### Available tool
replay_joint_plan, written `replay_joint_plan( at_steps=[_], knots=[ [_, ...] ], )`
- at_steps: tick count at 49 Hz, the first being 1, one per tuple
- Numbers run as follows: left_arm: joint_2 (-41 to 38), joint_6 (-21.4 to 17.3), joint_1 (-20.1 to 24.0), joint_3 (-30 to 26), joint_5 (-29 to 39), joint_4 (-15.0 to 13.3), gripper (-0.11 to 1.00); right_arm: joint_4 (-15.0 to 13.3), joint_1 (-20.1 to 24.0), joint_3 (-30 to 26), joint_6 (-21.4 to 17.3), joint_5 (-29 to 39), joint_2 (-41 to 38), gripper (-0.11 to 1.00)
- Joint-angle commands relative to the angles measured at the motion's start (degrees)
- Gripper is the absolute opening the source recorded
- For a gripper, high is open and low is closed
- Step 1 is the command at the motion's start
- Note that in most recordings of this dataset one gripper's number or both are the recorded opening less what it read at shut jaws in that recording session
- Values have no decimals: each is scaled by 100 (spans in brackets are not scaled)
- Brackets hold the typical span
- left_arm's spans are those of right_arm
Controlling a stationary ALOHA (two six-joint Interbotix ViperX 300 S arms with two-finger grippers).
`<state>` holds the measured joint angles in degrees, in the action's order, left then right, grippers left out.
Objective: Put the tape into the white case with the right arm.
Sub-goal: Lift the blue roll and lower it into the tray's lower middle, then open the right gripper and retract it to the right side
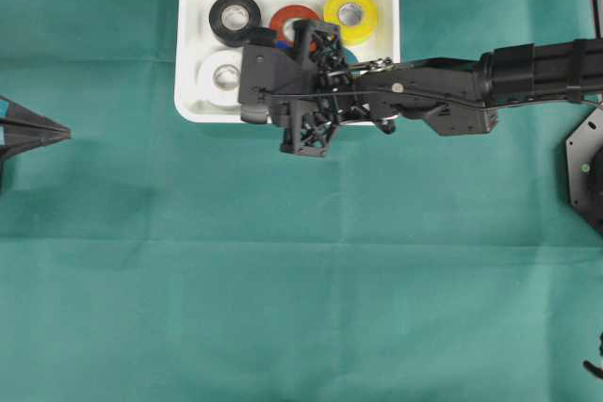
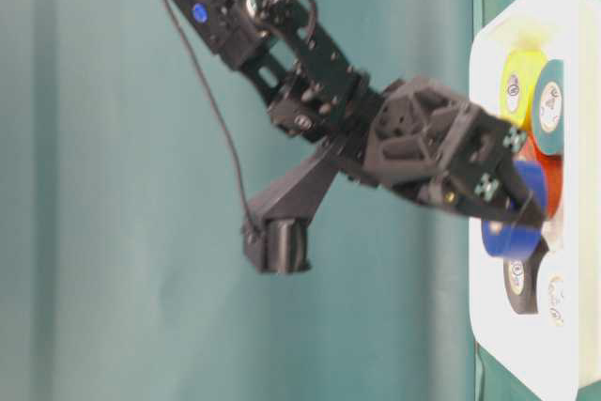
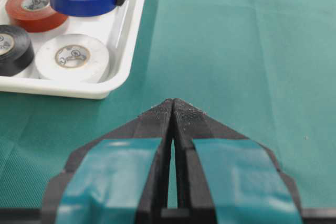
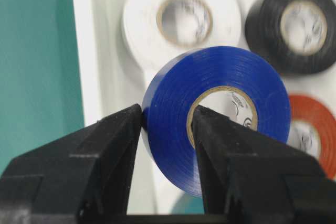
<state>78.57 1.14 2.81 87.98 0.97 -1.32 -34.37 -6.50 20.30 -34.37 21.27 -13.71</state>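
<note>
A green cloth covered the tabletop [image 1: 301, 308], the widest thing in sight. Across it from the right of the overhead view reached the right arm [image 1: 509, 77], all black, its latticed wrist hanging over the near rim of the white case [image 1: 193, 44]. That shallow tray lay at the far middle of the cloth and carried several rolls lying flat: a yellow roll [image 1: 350, 14], a black roll [image 1: 235, 18], a red roll [image 1: 287, 18] and a white roll [image 1: 221, 77], with a teal roll [image 2: 549, 105] showing in the table-level view beside the yellow one. The right gripper [image 4: 167, 124] had its jaws closed on the blue tape [image 4: 220, 114], one finger outside the roll's wall and the other through its cardboard core, pinching that wall. The blue tape was held over the tray's inside, above the other rolls and near the red one. The left gripper [image 3: 172, 109], marked with teal-blue tape, rested well apart at the left edge, jaws pressed together and holding nothing.
</note>
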Motion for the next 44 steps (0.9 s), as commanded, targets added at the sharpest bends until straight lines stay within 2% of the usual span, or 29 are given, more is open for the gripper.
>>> replay_joint_plan(
  at_steps=[1, 13, 36, 39, 44],
  knots=[
    [-44, -9, 9, -62, -18, 0, 0, -18, -70, 70, -9, -88, 360, 3],
    [-44, -9, 9, -70, -18, 0, 0, -18, -114, 202, 18, -527, 439, 3],
    [-44, -9, 9, -62, -18, 0, 0, -18, -211, 404, 9, -545, 439, 3],
    [-44, -9, 9, -62, -18, -9, 0, -18, -211, 404, 0, -554, 439, 10],
    [-44, -9, 9, -62, -18, 0, 0, -18, -211, 404, 9, -563, 448, 35]
  ],
)
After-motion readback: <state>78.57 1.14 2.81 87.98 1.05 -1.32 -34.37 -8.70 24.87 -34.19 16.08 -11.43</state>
